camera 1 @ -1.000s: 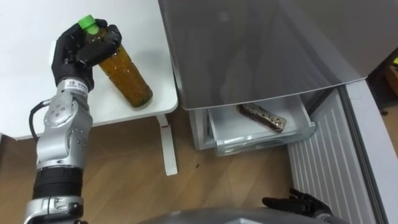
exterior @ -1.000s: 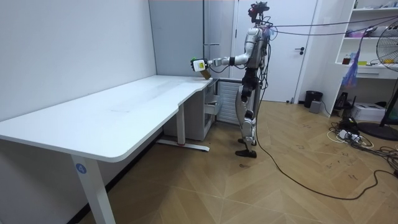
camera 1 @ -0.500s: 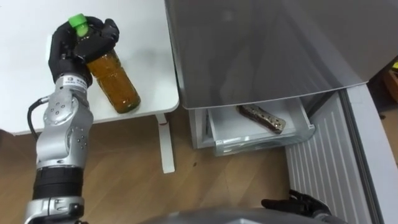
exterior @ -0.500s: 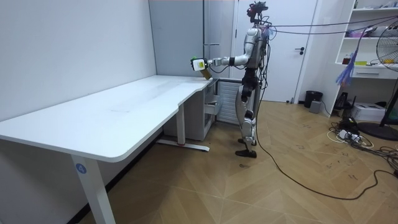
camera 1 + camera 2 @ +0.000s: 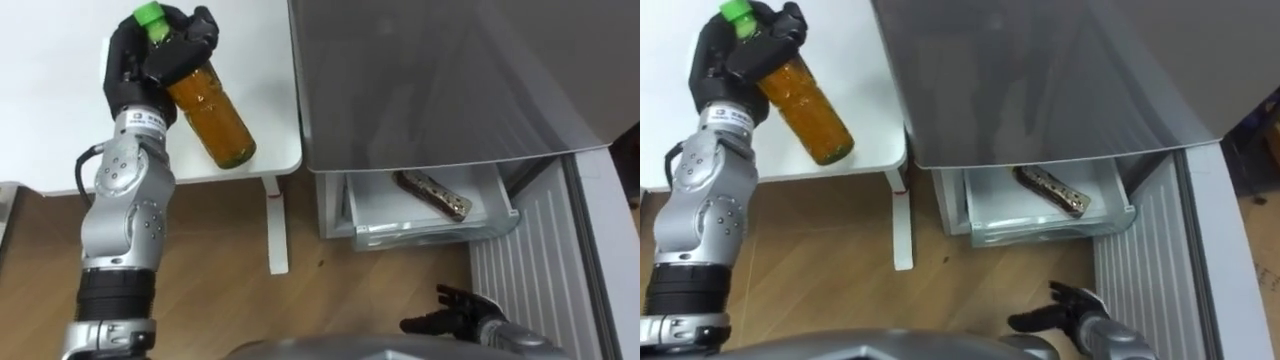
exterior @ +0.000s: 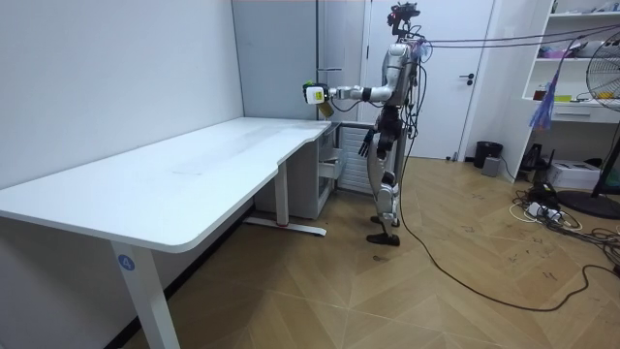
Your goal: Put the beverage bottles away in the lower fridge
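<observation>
Upper left, our left robot hand (image 5: 148, 62) grasps the amber bottle (image 5: 215, 118) over the worktop (image 5: 50, 140); right robot hand (image 5: 462, 312) is open and moving.

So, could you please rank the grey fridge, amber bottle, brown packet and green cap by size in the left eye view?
1. Grey metal fridge
2. Amber drink bottle in the left hand
3. Flat brown packet in the drawer; farther off, so true size unsure
4. Round green bottle cap

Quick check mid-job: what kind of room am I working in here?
Probably an office or lab room, not a kitchen: a long white desk, a grey fridge beside it with its lower drawer open, and cluttered shelves.
</observation>
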You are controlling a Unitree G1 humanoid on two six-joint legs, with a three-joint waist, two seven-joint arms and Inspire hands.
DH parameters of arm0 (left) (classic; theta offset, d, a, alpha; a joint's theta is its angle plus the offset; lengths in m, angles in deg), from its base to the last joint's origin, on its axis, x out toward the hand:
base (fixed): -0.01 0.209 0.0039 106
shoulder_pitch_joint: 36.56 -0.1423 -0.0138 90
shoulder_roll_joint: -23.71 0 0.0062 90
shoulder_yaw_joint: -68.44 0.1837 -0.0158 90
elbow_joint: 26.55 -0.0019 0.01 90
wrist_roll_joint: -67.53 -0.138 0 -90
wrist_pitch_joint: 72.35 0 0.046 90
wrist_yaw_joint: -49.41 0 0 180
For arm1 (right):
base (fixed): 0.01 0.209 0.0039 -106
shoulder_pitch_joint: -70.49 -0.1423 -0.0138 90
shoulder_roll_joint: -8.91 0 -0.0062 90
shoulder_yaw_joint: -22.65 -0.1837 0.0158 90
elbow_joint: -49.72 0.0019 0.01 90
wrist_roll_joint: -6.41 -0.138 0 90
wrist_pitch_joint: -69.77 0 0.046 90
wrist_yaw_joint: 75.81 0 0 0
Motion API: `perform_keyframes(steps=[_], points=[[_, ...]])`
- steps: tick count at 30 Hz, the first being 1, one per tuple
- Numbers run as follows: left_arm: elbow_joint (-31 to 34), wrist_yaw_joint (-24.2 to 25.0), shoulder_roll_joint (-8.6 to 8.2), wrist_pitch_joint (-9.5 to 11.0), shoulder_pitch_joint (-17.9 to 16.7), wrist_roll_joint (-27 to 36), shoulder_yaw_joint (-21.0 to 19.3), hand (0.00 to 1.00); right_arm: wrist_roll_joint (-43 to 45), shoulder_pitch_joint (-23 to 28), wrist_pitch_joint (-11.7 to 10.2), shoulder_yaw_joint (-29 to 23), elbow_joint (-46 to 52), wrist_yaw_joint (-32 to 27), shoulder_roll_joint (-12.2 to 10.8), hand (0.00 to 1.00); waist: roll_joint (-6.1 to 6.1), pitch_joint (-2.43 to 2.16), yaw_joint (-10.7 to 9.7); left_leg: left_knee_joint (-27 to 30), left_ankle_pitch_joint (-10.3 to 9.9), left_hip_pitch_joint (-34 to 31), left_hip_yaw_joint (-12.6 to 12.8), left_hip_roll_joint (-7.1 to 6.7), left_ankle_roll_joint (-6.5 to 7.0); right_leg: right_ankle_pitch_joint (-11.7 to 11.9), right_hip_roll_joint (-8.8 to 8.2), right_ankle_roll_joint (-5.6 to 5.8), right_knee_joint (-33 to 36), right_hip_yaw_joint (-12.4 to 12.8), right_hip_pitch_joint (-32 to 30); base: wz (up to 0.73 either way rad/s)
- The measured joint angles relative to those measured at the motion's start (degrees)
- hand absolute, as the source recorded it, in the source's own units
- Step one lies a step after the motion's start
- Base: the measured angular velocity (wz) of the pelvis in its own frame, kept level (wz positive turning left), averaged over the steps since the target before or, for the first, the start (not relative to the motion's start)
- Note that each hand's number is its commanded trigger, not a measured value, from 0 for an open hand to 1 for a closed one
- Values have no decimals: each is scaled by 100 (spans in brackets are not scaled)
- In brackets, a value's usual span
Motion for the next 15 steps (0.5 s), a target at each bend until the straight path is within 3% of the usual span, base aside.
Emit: perform_keyframes(steps=[5,15], points=[[192,9,-35,27,-366,124,173,100,279,18,-26,218,746,74,-116,0,-17,12,83,8,1,20,-23,-3,2,-1,-19,1,-15,-110,56,6],[208,110,-98,216,-645,156,360,100,557,14,-183,221,2407,71,-178,0,-34,39,152,45,1,-10,-223,-24,2,-1,-35,1,-19,-304,90,11]])
